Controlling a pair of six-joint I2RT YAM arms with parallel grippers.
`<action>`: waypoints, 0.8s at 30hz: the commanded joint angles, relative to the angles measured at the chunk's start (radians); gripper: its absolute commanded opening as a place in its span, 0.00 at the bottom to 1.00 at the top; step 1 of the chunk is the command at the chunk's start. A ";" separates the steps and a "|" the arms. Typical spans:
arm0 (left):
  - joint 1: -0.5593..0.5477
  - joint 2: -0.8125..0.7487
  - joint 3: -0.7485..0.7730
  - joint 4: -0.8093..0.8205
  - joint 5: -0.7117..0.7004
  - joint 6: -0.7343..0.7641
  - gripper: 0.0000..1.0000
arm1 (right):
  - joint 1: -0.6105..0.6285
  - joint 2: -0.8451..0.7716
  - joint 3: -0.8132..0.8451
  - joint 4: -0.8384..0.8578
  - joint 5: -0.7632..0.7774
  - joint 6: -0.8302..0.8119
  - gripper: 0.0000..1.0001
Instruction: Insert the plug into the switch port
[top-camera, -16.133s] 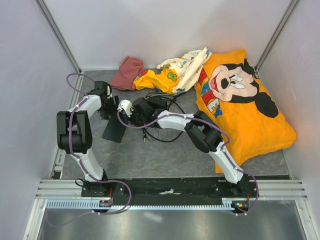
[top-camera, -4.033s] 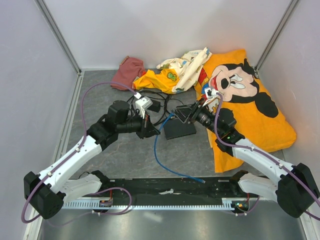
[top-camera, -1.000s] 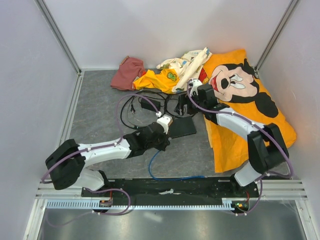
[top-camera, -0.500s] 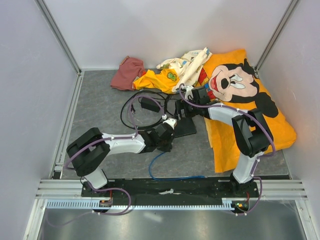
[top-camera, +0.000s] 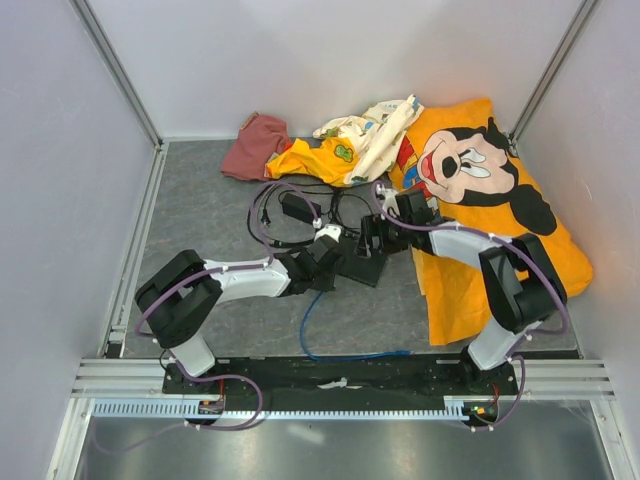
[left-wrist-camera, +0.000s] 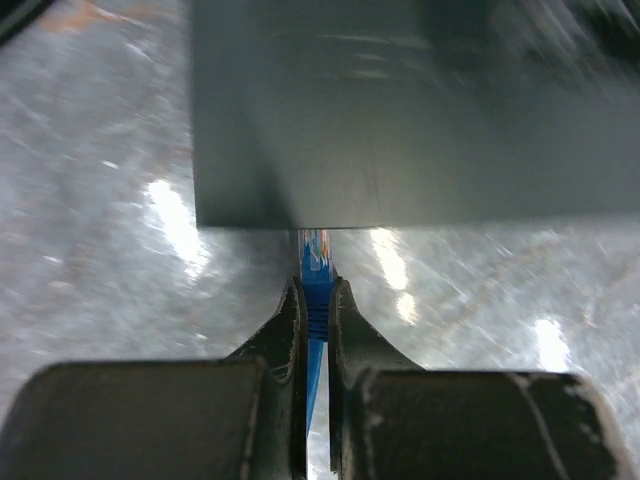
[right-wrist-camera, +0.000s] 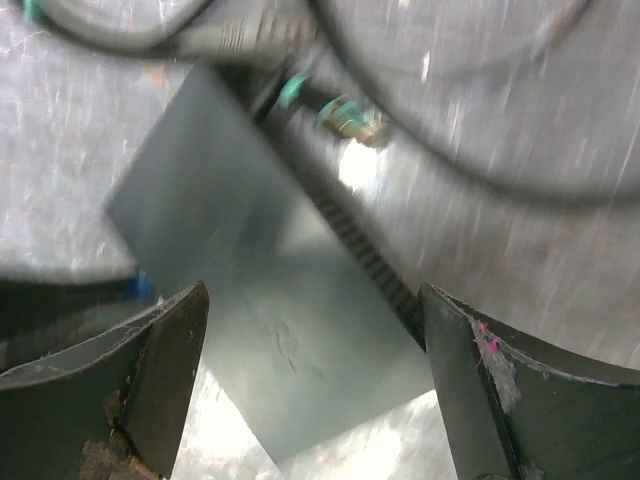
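Gripping the plug (left-wrist-camera: 316, 262) tightly, the left hand (left-wrist-camera: 315, 310) is holding its tip at the near edge of the switch (left-wrist-camera: 400, 110) on the bench (left-wrist-camera: 90, 220). Farther off, the right hand (right-wrist-camera: 312, 300) is hovering wide apart and empty above the switch.

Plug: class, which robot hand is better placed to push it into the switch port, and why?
Left. The left hand is shut on the blue plug, whose tip meets the switch's edge. The right hand is open over the switch, holding nothing.
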 joint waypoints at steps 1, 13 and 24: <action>0.055 0.021 0.022 0.066 -0.067 0.086 0.02 | 0.007 -0.149 -0.168 0.044 -0.046 0.156 0.92; 0.108 -0.129 -0.075 0.160 0.032 0.365 0.01 | 0.044 -0.415 -0.247 0.055 0.170 0.098 0.93; 0.134 -0.100 -0.115 0.213 0.178 0.497 0.02 | 0.043 -0.163 -0.077 0.181 0.090 0.007 0.93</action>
